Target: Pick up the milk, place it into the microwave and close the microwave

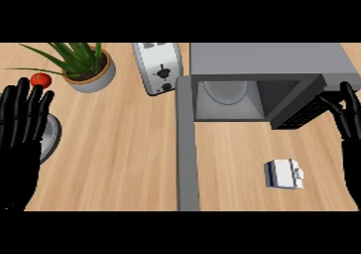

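The milk (286,174) is lying on the table (125,149) before the open microwave (271,57), leftward of and closer to the robot than the nearer right hand (352,119), which is hanging straight-fingered, holding nothing.

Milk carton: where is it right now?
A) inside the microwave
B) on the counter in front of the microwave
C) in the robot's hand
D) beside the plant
B: the milk carton lies on the wooden counter in front of the open microwave, and neither the left hand nor the right hand touches it.
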Controlling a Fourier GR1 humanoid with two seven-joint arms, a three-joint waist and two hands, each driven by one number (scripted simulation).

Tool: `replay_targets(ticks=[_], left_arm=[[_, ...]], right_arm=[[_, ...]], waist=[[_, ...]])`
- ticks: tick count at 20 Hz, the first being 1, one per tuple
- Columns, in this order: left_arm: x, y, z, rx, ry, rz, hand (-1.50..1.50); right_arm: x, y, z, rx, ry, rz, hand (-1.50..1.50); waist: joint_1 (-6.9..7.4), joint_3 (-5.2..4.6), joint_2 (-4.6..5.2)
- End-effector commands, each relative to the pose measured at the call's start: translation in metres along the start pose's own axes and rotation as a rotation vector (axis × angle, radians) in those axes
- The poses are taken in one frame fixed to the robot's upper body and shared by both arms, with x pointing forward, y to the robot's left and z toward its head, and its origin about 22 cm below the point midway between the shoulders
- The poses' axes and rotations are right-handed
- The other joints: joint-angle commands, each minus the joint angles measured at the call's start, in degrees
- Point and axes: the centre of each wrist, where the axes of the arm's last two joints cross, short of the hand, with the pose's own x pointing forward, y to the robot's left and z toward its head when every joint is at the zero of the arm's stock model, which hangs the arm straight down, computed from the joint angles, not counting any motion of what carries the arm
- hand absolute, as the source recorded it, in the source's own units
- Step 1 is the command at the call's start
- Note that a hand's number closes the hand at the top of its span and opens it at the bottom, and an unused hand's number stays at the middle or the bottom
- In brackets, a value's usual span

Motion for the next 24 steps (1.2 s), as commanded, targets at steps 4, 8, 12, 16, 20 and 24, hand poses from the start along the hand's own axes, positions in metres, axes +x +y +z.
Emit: replay_targets(ticks=[4, 8, 12, 16, 20, 24], left_arm=[[0.009, 0.013, 0.003, 0.0, -0.011, -0.056, -1.5], [-0.004, 0.009, 0.006, 0.06, 0.117, 0.141, -1.5], [-0.004, 0.034, 0.014, 0.054, 0.123, 0.138, -1.5], [0.013, 0.031, 0.032, 0.069, 0.121, 0.134, -1.5], [0.0, 0.043, 0.035, 0.057, 0.114, 0.142, -1.5], [0.0, 0.06, 0.06, 0.072, 0.125, 0.138, -1.5]], right_arm=[[0.004, 0.01, 0.02, 0.105, -0.001, -0.094, -1.5], [0.017, 0.042, 0.045, 0.335, 0.067, -0.362, -1.5], [0.037, 0.045, 0.062, 0.348, 0.096, -0.385, -1.5], [0.032, 0.037, 0.075, 0.346, 0.092, -0.369, -1.5], [0.033, 0.037, 0.072, 0.246, 0.086, -0.299, -1.5], [0.021, 0.033, 0.073, 0.198, 0.11, -0.239, -1.5]], waist=[[0.25, -0.36, -0.53], [0.3, -0.37, -0.72], [-0.01, -0.39, -0.58], [0.11, -0.36, -0.55], [0.07, -0.37, -0.5], [0.31, -0.38, -0.49]])
